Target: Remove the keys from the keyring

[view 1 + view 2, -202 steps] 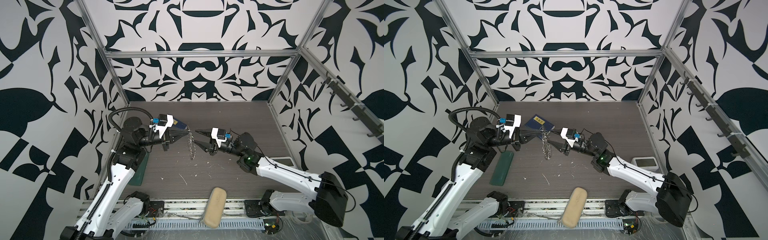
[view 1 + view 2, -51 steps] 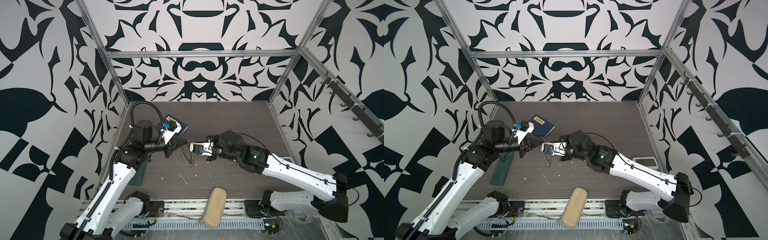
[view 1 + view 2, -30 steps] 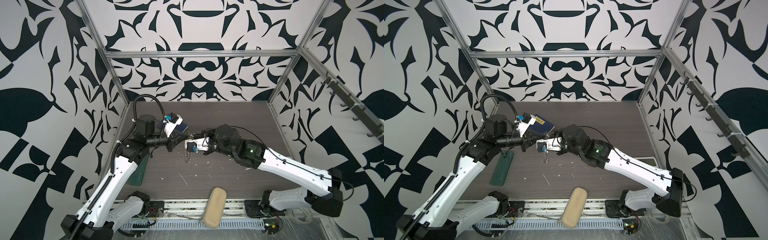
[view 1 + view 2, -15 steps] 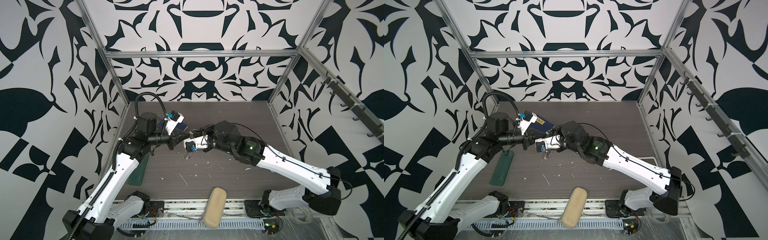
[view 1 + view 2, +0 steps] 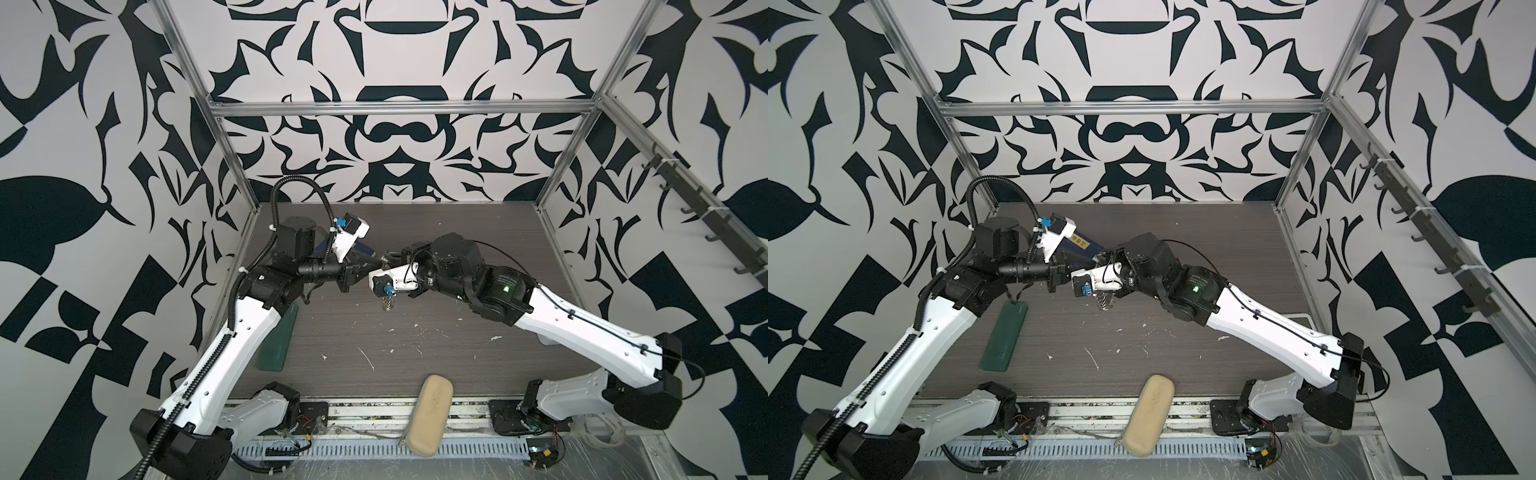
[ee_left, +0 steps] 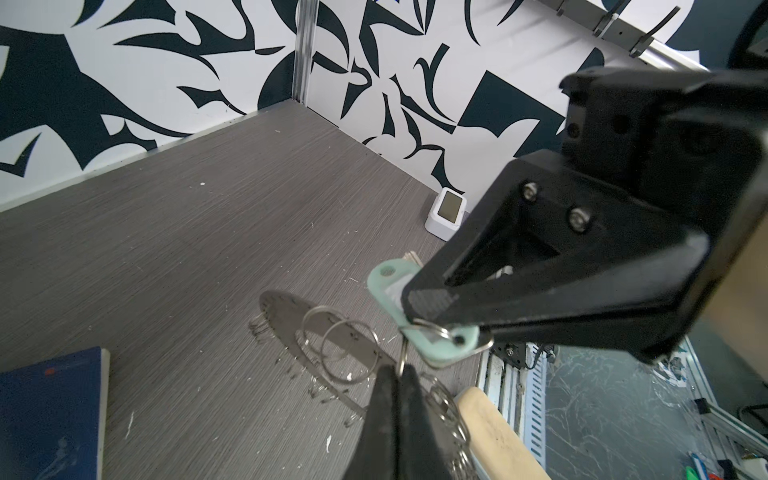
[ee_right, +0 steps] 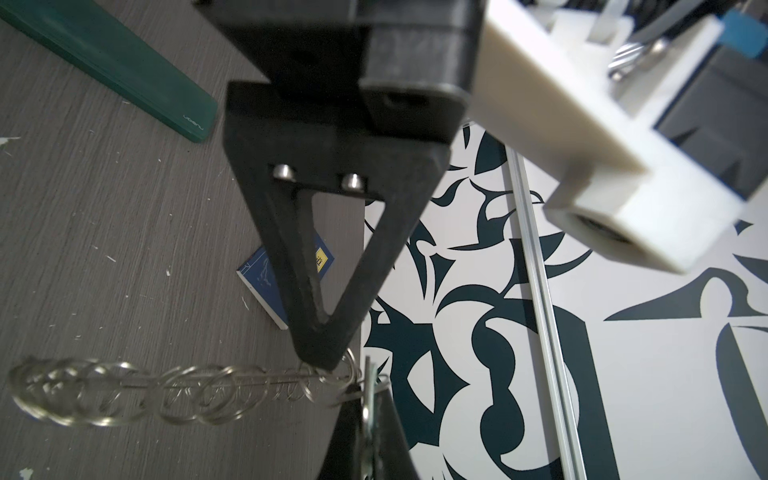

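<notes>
- Flat grey metal keyring (image 5: 387, 306): in both top views only a few hanging wire rings show. The rest is hidden behind the right arm's white camera mount (image 5: 395, 282).
- Small silver key (image 6: 485, 345): mostly covered by the mint-green oval tag (image 6: 388, 276) and the right gripper (image 6: 432, 328).
- Navy blue book (image 6: 50, 411): cut off by the left wrist view's edge.
- Dark green flat case (image 5: 276, 340): far end hidden under the left arm.
- Small white device (image 5: 1302, 318) at the table's right edge: only a sliver shows.

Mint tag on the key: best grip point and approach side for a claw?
Pinch its two flat faces at mid-length, coming in over a long edge. The mint tag is a thin flat oval, and one end carries the split ring, which should stay clear. The right claw grips it so now.
</notes>
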`<state>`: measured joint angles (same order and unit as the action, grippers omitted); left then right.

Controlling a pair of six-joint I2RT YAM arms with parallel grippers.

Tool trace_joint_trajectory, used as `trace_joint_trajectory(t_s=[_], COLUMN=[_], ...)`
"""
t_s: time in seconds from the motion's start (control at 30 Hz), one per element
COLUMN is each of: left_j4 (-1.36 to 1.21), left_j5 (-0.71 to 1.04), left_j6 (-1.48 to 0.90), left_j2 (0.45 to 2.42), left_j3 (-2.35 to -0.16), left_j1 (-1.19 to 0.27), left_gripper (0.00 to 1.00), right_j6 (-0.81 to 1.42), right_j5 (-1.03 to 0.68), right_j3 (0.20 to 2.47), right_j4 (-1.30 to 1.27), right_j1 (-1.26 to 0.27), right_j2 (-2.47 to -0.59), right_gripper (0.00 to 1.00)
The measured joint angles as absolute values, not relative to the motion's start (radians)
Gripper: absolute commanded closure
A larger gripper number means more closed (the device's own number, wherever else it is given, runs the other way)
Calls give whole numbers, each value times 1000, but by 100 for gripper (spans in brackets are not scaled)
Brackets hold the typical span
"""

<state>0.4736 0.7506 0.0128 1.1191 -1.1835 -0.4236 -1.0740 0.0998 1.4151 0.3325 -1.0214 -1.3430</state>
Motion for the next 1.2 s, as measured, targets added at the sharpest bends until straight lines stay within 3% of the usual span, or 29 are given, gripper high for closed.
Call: trace_joint_trajectory(t_s=[0.37, 0.93, 1.2], left_j4=[527, 450, 312], left_j5=[749, 835, 859], left_j6=[-75, -90, -91], left_j2=[1179, 1153, 1134], left_j3=[-1274, -1236, -1190], left_j1=[-429, -429, -440], left_gripper=[100, 100, 100], right_j6=[-1045, -1023, -883], right_j5=[79, 1, -184], right_j3=[1414, 1477, 1379], right_j4=[314, 385, 240], right_j1=[-1007, -986, -900], right_j2=[-1329, -1341, -1283], right_gripper=[100, 100, 100])
